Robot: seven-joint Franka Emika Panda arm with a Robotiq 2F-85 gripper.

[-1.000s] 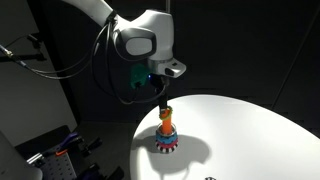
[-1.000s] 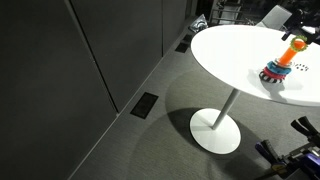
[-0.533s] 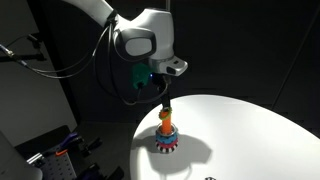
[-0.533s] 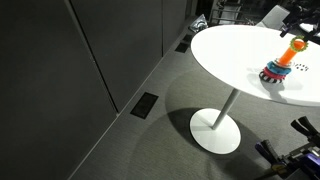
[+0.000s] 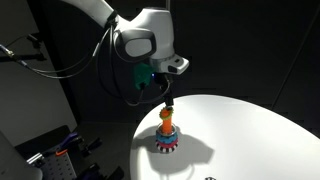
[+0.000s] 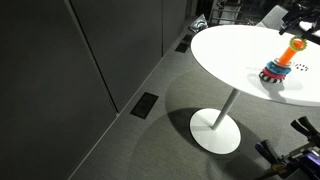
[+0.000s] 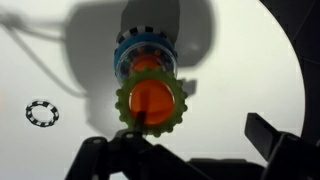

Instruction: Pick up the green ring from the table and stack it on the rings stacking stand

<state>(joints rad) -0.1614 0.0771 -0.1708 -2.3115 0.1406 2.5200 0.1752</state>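
Judging progress: pincer [image 5: 165,100] released and empty; green ring [image 7: 123,108] sits around the orange peg [image 7: 152,100], so the placing step looks only partly done.
Left to do: by my reading, getting the ring down the peg, then drawing clear of the stand. The ring has not dropped right down onto the rings below.
Pincer: jaws spread wide along the bottom edge of the wrist view, nothing between them, not touching the ring.
Green ring: centre of the wrist view, scalloped rim, peg tip showing through its hole.
Rings stacking stand [image 5: 166,137]: lower centre of an exterior view, upright, directly beneath the pincer.
Arm [image 5: 145,40]: wrist block at upper centre of an exterior view, fingers pointing straight down over the peg, links running off to the upper left.
Surface [image 6: 230,48]: white and round. Small dark ring-shaped object [image 7: 41,113] lies at the left edge of the wrist view, well apart from the stand.
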